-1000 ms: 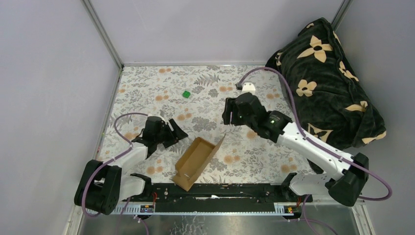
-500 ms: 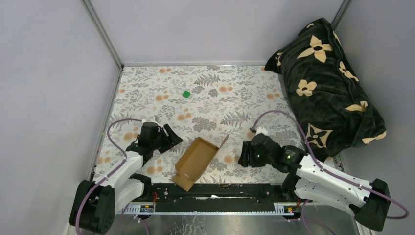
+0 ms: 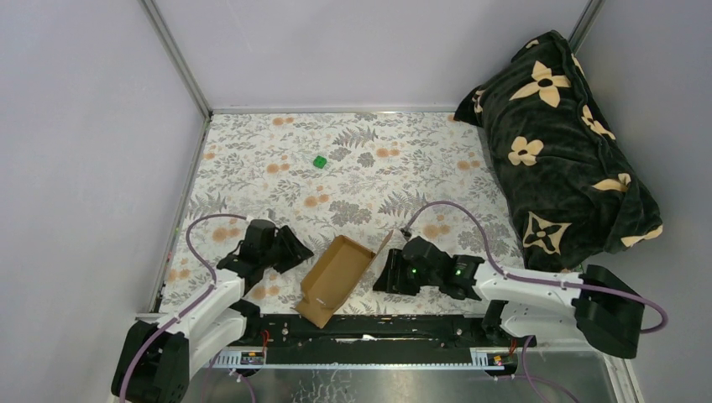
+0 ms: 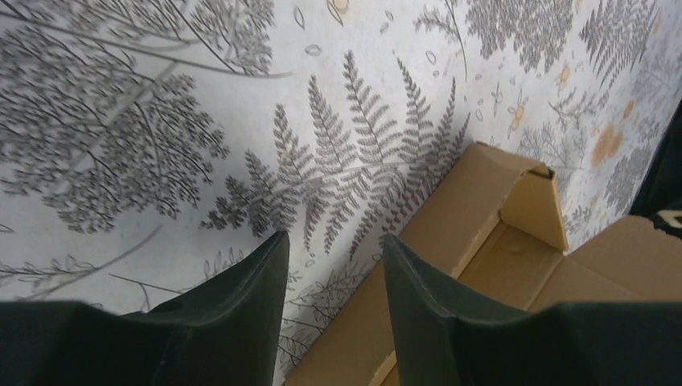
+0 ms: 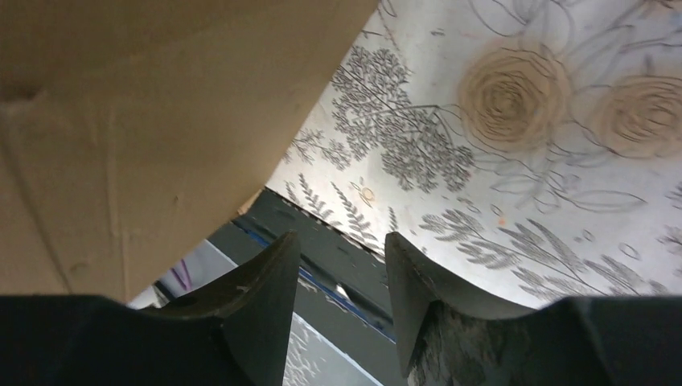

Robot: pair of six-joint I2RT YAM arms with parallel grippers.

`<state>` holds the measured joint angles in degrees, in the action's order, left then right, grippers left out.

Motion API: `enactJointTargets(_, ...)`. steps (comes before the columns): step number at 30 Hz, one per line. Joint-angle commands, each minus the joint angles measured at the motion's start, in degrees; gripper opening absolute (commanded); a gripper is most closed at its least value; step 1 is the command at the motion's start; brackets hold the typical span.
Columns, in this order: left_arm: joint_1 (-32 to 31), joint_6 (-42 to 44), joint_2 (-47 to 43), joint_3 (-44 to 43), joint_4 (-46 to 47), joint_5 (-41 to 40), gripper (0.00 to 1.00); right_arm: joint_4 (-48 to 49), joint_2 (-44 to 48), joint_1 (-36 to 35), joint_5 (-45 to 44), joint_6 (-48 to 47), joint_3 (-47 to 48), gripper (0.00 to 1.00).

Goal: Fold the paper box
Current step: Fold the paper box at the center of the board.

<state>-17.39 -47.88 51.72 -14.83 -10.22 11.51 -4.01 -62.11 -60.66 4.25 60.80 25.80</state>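
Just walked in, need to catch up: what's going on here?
Two robot arms are at work on a brown paper box, which lies open on the floral table. The left gripper and right gripper sit low on either side of it, jaws apart, neither holding it. The box is not yet closed.

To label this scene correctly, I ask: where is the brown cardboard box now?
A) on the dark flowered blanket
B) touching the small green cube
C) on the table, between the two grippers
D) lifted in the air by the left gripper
C: the box lies on the table, with the left gripper on one side and the right gripper on the other.
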Motion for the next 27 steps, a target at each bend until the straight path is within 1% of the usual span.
enactJointTargets(1,-3.53,-3.60,-3.01,1.96,-1.68,-1.55,0.53,12.40,-4.34,-0.68,1.97,4.82,0.58,0.50)
enactJointTargets(6,-8.12,-6.84,-3.75,3.30,-1.08,-3.11,0.53,14.89,-8.36,-0.33,0.55,5.37,2.07,0.51)
enactJointTargets(8,-9.48,-7.93,-3.95,3.83,-0.32,-3.04,0.53,16.16,-9.71,0.76,1.42,5.23,2.48,0.52)
enactJointTargets(12,-11.41,-9.62,-4.86,4.28,0.10,-3.41,0.53,18.81,-11.63,5.76,5.49,3.90,3.07,0.52)
enactJointTargets(14,-12.25,-10.28,-5.33,4.31,0.06,-3.58,0.53,18.07,-12.33,9.03,7.96,1.50,4.72,0.52)
enactJointTargets(19,-13.95,-11.97,-5.26,4.48,1.38,-4.20,0.53,15.06,-16.51,15.18,13.23,-4.44,12.78,0.52)
enactJointTargets(24,-16.36,-14.09,-2.59,4.19,5.22,-4.77,0.53,13.75,-26.33,19.42,20.51,-10.01,21.92,0.52)
enactJointTargets(27,-18.81,-14.91,0.44,3.30,8.01,-5.55,0.53,10.29,-32.23,21.08,24.66,-14.78,28.81,0.52)
